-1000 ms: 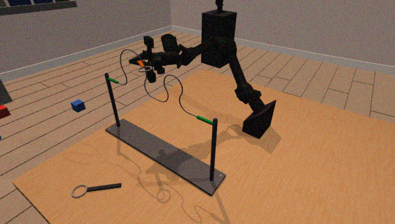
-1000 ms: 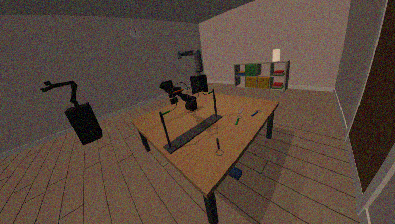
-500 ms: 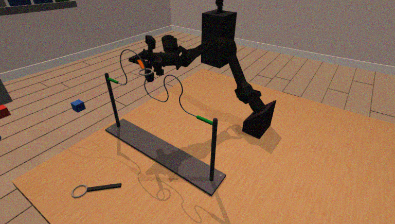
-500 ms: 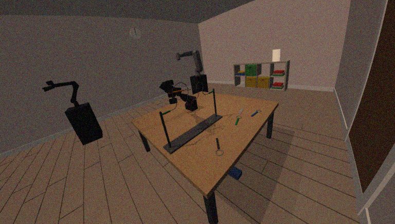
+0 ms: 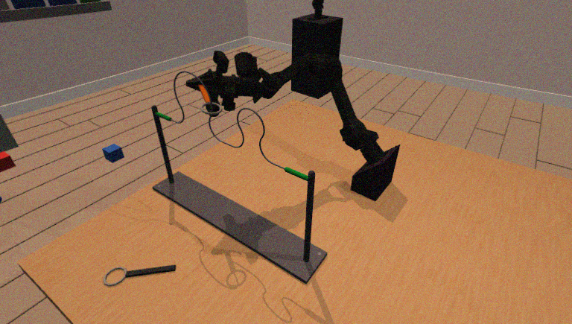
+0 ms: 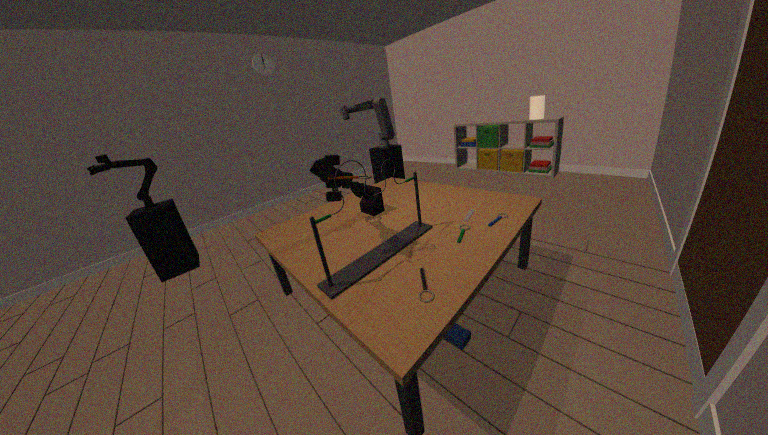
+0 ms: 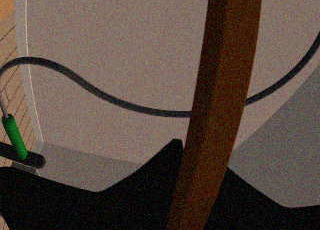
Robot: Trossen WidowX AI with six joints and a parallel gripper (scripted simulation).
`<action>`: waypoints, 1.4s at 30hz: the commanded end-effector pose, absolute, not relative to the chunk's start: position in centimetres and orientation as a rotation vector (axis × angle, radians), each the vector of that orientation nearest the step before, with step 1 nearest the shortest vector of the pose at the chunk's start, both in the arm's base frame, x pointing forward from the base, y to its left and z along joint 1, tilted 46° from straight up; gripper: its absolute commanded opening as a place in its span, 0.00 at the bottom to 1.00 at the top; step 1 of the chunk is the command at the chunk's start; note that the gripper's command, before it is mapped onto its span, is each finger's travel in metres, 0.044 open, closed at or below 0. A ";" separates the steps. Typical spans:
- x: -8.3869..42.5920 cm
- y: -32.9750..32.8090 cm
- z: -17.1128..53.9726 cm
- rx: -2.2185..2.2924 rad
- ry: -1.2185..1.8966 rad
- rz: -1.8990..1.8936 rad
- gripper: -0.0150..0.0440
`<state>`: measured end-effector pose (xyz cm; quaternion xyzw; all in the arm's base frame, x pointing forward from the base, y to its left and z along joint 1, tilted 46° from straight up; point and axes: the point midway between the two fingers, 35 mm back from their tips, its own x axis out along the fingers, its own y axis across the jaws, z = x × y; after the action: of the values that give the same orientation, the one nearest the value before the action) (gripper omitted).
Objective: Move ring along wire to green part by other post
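The wire runs from a green part [image 5: 163, 115] [image 6: 322, 218] at one post [image 5: 163, 147] [image 6: 321, 252] to a green part [image 5: 296, 173] [image 6: 410, 180] at the other post [image 5: 309, 219] [image 6: 417, 204]. My gripper [image 5: 202, 89] [image 7: 183, 149] is shut on the orange handle [image 5: 204, 93] [image 6: 342, 177] [image 7: 220, 90]. The ring [image 5: 202, 108] hangs below the handle in the top view, around the grey wire on the inner side of the tall first arch. Any contact there is too small to tell. In the wrist view the grey wire [image 7: 150, 111] passes behind the handle; the ring is out of view.
The dark base [image 5: 236, 219] [image 6: 376, 255] carries both posts. A black-handled ring [image 5: 150, 270] [image 6: 423, 280] lies on the table [image 5: 464, 240] [image 6: 396, 345]. Green-handled [image 6: 461, 235] and blue-handled [image 6: 495, 220] rings lie farther along. Another arm's pedestal [image 5: 316, 54] stands behind my arm in the top view.
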<state>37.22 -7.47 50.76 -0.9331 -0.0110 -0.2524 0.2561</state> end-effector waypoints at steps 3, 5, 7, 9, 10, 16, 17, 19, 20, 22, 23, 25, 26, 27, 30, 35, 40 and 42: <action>37.4 -7.3 50.5 -2.617 -0.059 -0.693 0.00; 37.4 -7.2 50.6 -2.637 -0.068 -0.698 0.00; 37.4 -7.2 50.6 -2.658 -0.076 -0.702 0.00; 37.4 -7.1 50.6 -2.673 -0.083 -0.706 0.00; 37.4 -7.1 50.6 -2.673 -0.083 -0.706 0.00; 37.4 -7.3 50.6 -2.716 -0.101 -0.716 0.00; 37.4 -7.3 50.6 -2.720 -0.103 -0.717 0.00; 37.4 -7.4 50.6 -2.726 -0.106 -0.719 0.00; 37.4 -7.5 50.6 -2.726 -0.106 -0.719 0.00; 37.4 -7.7 50.5 -2.724 -0.105 -0.719 0.00; 37.4 -7.9 50.5 -2.722 -0.104 -0.719 0.00; 37.4 -8.1 50.4 -2.714 -0.101 -0.718 0.00; 37.4 -8.3 50.4 -2.707 -0.098 -0.717 0.00; 37.4 -8.5 50.3 -2.700 -0.094 -0.716 0.00; 37.4 -9.0 50.1 -2.673 -0.083 -0.711 0.00; 37.4 -10.2 49.6 -2.605 -0.055 -0.697 0.00; 37.5 -11.3 49.0 -2.537 -0.027 -0.683 0.00; 37.5 -11.7 48.8 -2.504 -0.014 -0.677 0.00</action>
<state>37.19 -10.67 49.89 -0.9363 -0.0174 -0.2573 0.2383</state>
